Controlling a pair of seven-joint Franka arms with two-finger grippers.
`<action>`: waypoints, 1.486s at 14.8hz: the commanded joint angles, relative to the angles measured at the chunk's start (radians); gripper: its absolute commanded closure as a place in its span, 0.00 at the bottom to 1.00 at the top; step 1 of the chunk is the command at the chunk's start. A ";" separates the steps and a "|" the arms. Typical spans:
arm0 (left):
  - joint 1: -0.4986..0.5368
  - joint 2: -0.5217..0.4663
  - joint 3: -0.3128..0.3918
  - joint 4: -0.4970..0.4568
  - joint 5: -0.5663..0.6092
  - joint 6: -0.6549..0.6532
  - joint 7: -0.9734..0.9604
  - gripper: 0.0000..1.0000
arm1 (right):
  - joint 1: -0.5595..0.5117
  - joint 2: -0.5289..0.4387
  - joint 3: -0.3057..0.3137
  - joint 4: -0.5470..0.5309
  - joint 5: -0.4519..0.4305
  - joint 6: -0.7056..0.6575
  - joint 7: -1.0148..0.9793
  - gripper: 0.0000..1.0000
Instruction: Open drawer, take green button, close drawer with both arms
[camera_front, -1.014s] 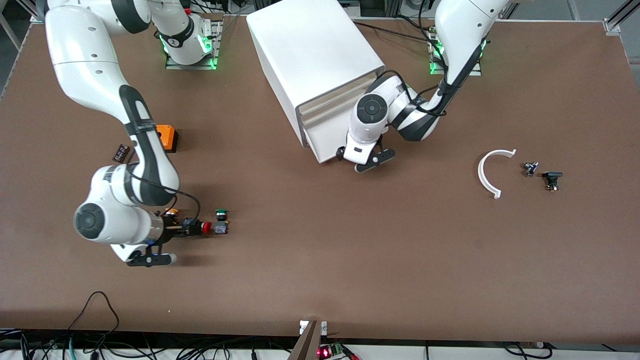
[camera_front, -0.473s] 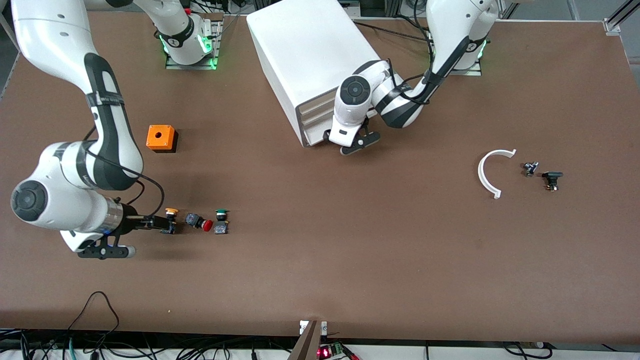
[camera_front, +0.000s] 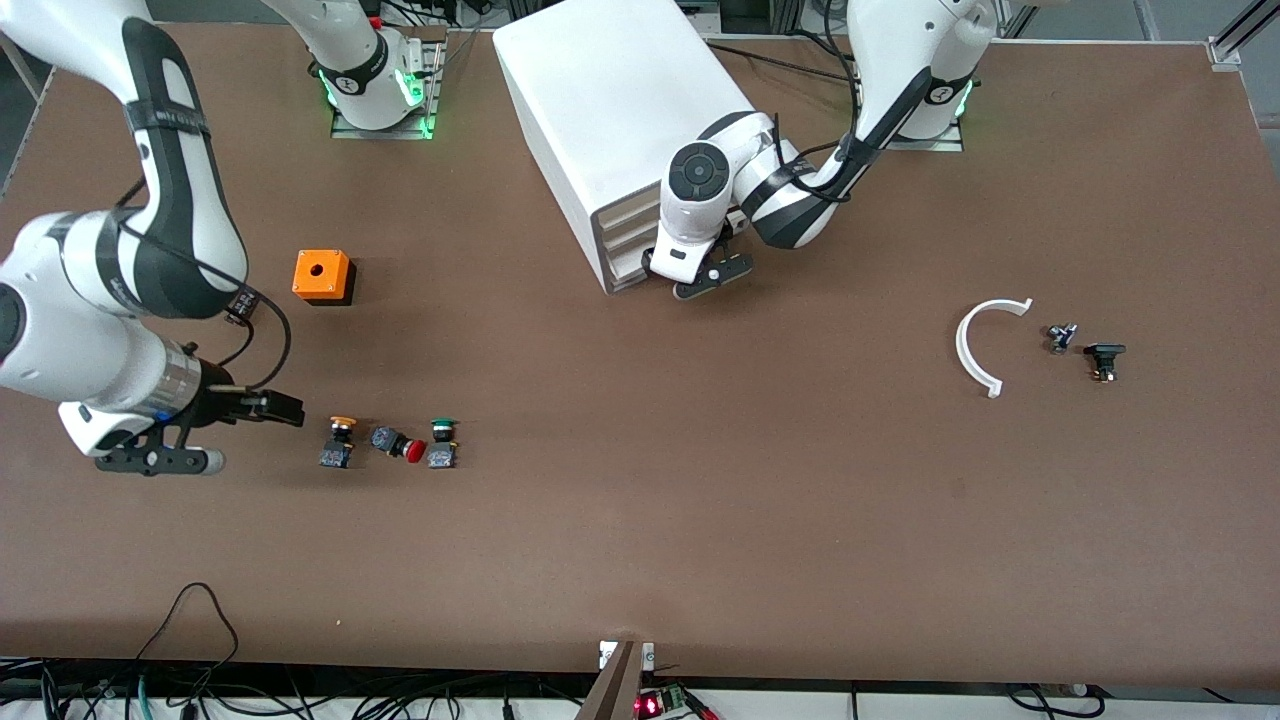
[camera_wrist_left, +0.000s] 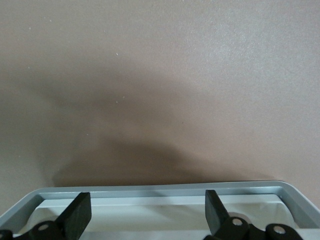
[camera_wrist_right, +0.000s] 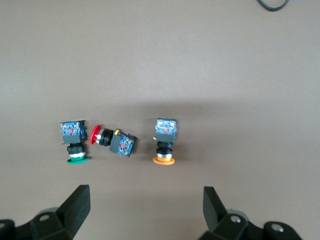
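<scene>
Drawer (camera_front: 628, 268) sits flush in the cabinet (camera_front: 620, 120), lowest of the stacked fronts, and we see the left gripper (camera_front: 668, 270) pressed right up at that front, fingers (camera_wrist_left: 75, 212) spread wide with nothing between them; the grey frame edge shows just past the tips in the left wrist view. The cabinet stands by the worktop's top edge, between the two arm bases.

Out on the open table, toward the right arm's end, we have the green button (camera_front: 442, 444) lying on its side, cap pointing toward the top edge. Just beside it the red button (camera_front: 398, 443) lies tilted, and next along, the orange button (camera_front: 340, 442); the three make a short row, apart from each other or nearly touching. The right gripper (camera_front: 285, 407) hangs near the orange one, jaws released and empty, its fingers (camera_wrist_right: 77, 202) framing bare table in the right wrist view.

An orange box (camera_front: 322, 277) rests closer to the top edge. Toward the left arm's end lie a white arc (camera_front: 975, 350) and two small dark parts (camera_front: 1085, 348).
</scene>
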 joint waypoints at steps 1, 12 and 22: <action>-0.001 -0.032 -0.011 -0.022 -0.025 -0.021 0.008 0.00 | 0.014 -0.103 0.001 -0.083 -0.024 -0.040 0.045 0.00; 0.129 -0.048 -0.009 0.201 -0.010 -0.279 0.202 0.00 | 0.025 -0.329 0.013 -0.077 -0.062 -0.315 0.121 0.00; 0.394 -0.144 0.009 0.513 0.088 -0.576 0.959 0.00 | 0.025 -0.451 0.003 -0.030 -0.060 -0.482 0.094 0.00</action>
